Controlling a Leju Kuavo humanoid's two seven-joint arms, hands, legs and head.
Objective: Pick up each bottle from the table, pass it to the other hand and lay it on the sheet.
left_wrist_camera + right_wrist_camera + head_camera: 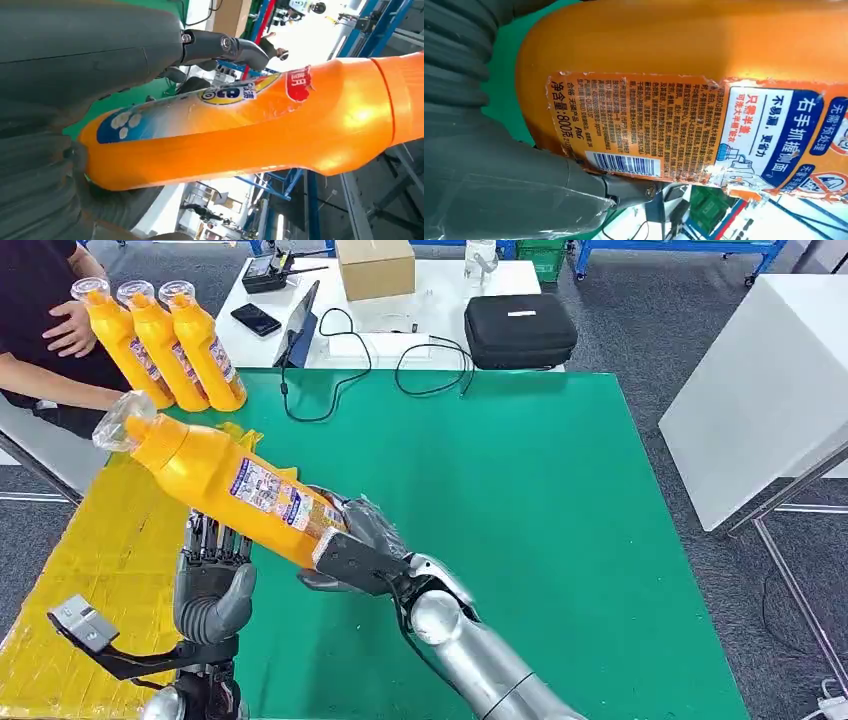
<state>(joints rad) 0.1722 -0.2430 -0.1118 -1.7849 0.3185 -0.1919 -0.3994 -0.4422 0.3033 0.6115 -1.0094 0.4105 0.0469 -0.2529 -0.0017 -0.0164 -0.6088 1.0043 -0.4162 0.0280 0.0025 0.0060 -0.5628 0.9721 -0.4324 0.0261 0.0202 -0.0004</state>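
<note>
My right hand (355, 550) grips an orange bottle (235, 490) by its base and holds it tilted above the left part of the green table (520, 500), clear cap pointing up and to the left. Its printed label (684, 125) faces the right wrist camera, with the right hand (484, 180) wrapped under the base. My left hand (212, 585) is open just below the bottle's middle, fingers reaching up to its underside. In the left wrist view the bottle (250, 135) lies right across the left hand (75, 50). The yellow sheet (90, 560) covers the table's left side.
Three more orange bottles (165, 345) stand side by side at the sheet's far end, with a person's hand (70, 330) beside them. Behind the green table are a black case (520, 330), a cardboard box (375, 265), a phone (255, 318) and cables (340, 360). A white table (760, 370) stands at the right.
</note>
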